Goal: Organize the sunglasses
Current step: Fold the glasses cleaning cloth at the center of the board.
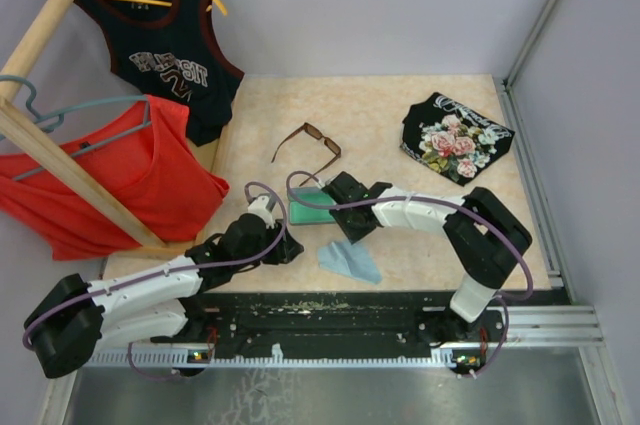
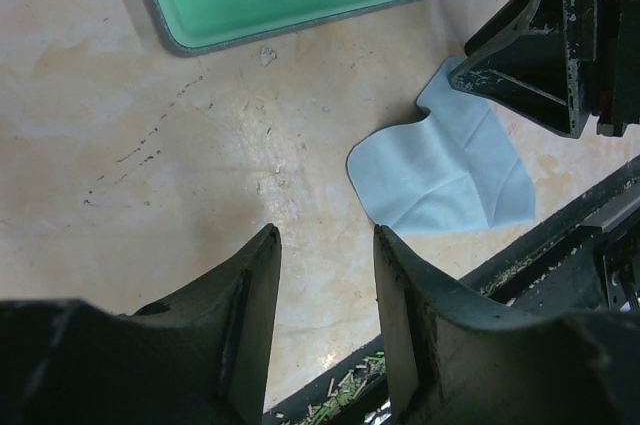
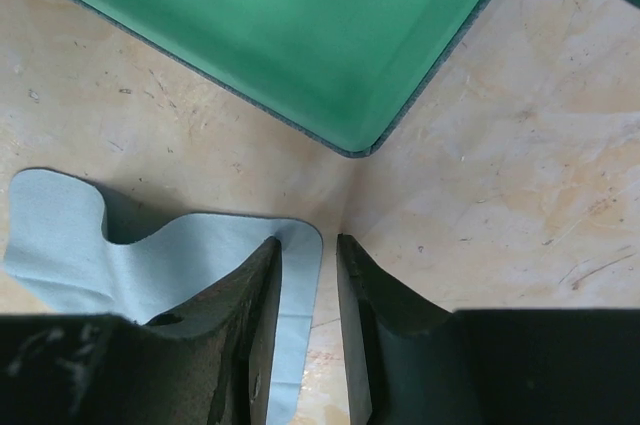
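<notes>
Left gripper point(image 2: 325, 237), sunglasses point(image 1: 316, 134), jersey point(image 1: 165, 50) lettering illegible

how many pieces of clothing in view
3: a black jersey hanging at top left, a red tank top hanging just below it, and a folded black floral shirt at far right. None looks hidden.

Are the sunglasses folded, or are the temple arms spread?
Spread: in the top view, both temple arms of the sunglasses angle out from the lenses.

sunglasses point(image 1: 320, 140) behind case point(image 1: 308, 208) | cloth point(image 1: 352, 261) in frt of case | folded tee point(image 1: 456, 137) back R
</notes>
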You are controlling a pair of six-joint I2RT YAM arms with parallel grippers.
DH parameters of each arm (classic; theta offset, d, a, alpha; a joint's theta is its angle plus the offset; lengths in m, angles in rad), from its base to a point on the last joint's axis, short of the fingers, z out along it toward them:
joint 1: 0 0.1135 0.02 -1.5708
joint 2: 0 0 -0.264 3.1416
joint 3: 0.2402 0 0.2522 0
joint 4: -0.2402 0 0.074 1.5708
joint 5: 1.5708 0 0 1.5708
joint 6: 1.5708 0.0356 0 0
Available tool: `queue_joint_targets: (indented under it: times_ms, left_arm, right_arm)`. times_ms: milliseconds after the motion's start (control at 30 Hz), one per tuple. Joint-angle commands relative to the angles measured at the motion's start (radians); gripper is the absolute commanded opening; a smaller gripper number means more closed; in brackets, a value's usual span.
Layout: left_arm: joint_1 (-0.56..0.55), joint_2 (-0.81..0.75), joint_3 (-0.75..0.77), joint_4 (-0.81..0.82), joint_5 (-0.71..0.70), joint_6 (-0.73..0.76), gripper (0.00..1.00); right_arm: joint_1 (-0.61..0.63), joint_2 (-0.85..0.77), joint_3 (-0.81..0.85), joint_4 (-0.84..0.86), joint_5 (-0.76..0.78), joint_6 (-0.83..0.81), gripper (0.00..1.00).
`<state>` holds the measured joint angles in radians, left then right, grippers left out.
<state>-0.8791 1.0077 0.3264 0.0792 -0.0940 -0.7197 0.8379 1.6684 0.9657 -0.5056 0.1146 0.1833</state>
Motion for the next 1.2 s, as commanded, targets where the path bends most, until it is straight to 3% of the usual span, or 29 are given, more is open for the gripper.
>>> queue_joint_targets:
  times_ms: [0, 233, 367, 833, 1067, 1167]
  left_arm:
    - [0.003, -0.019, -0.013, 0.008, -0.012, -0.007, 0.49]
    - [0.003, -0.029, -0.013, 0.001, -0.019, -0.004, 0.49]
    - [0.003, -0.02, -0.013, 0.018, -0.018, -0.006, 0.49]
    - [-0.011, 0.262, 0.131, 0.126, 0.061, 0.04, 0.46]
    - [-0.09, 0.338, 0.239, -0.015, -0.095, 0.05, 0.43]
    - [-0.109, 0.318, 0.261, -0.084, -0.202, 0.04, 0.54]
  right_arm:
    - [0.013, 0.061, 0.014, -0.005, 0.014, 0.002, 0.28]
    - [0.013, 0.069, -0.015, 0.009, 0.015, 0.028, 0.14]
    - [0.011, 0.04, -0.049, 0.038, 0.027, 0.055, 0.0]
    - [-0.013, -0.105, -0.168, 0.131, 0.041, 0.166, 0.0]
    - [-0.031, -0.132, -0.209, 0.168, 0.032, 0.19, 0.0]
    - [-0.034, -0.14, -0.222, 0.182, 0.026, 0.194, 0.0]
